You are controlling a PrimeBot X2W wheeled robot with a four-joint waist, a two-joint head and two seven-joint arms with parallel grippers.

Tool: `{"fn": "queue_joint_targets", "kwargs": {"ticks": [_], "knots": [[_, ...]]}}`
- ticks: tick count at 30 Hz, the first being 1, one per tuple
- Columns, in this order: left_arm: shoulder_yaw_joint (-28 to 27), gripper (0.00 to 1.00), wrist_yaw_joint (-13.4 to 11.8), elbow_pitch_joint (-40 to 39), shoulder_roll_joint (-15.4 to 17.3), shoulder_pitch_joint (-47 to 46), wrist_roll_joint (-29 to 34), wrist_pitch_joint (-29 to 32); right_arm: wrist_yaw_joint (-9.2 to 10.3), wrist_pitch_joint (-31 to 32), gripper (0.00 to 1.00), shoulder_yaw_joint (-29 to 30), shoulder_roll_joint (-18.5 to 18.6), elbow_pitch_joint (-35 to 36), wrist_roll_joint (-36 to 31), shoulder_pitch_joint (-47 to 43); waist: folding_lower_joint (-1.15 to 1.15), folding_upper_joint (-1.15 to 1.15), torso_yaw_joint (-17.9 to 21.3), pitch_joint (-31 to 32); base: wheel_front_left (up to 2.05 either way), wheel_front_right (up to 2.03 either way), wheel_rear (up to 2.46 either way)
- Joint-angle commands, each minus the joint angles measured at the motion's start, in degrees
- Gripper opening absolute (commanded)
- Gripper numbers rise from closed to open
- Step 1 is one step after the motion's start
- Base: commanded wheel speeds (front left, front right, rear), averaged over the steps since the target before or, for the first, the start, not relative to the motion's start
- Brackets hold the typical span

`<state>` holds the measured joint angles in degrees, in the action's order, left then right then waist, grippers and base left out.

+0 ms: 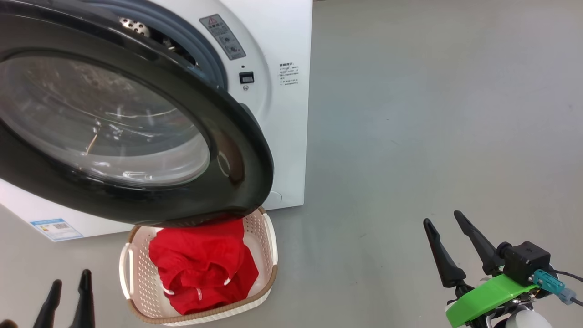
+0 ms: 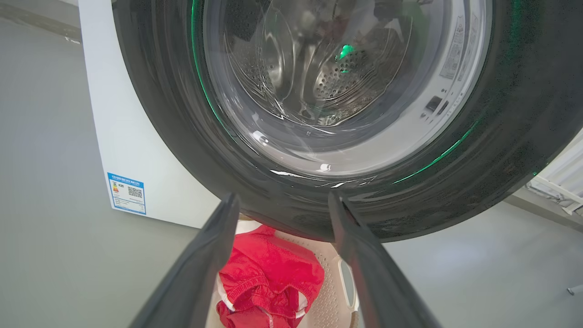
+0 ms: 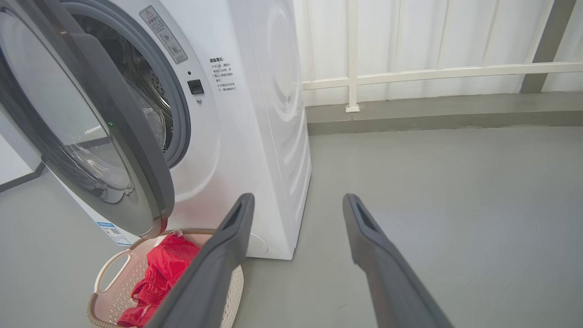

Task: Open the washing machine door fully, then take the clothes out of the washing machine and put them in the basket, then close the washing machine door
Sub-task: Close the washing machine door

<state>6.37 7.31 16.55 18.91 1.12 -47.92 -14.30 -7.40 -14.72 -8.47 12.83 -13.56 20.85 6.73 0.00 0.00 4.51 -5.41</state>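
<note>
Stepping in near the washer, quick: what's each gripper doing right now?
Left gripper: open, holding nothing.
Right gripper: open, holding nothing.

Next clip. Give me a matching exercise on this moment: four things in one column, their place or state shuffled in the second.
Things:
1. washing machine door
2. clothes
3. basket
4. right gripper

Place or state:
A. open, holding nothing, over the floor
B. on the floor, right in front of the washing machine
C. standing open
D. lying in the basket

Pairs: 1-C, 2-D, 3-B, 4-A
</note>
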Motion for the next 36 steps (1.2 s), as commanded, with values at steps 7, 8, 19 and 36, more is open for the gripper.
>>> {"fn": "queue_joint_targets", "kwargs": {"ticks": [7,8,19,36], "knots": [[-9.33,1.00,0.18,-4.88,-4.15,2.15,13.37,-0.69,-0.09,-0.28,1.00,-0.55,0.45,1.54,-0.14,-0.29,0.00,0.00,0.20,0.68,0.00,0.00,0.00],[-10.08,1.00,0.18,-5.44,-4.93,2.50,14.88,-0.69,-0.09,-0.28,1.00,-0.53,0.44,1.55,-0.13,-0.29,0.00,0.00,0.21,0.78,0.00,0.00,0.00],[-13.58,1.00,0.18,-9.93,-10.00,4.65,25.18,-0.70,-0.09,-0.28,1.00,-0.81,0.49,1.53,-0.02,-0.37,0.00,0.00,-0.12,1.25,0.00,0.00,0.00],[-14.46,1.00,0.18,-11.33,-11.69,5.36,29.67,-0.70,-0.09,-0.28,1.00,-0.89,0.12,1.57,-0.11,-0.03,0.00,0.00,-0.01,1.03,0.00,0.00,0.00]]}}
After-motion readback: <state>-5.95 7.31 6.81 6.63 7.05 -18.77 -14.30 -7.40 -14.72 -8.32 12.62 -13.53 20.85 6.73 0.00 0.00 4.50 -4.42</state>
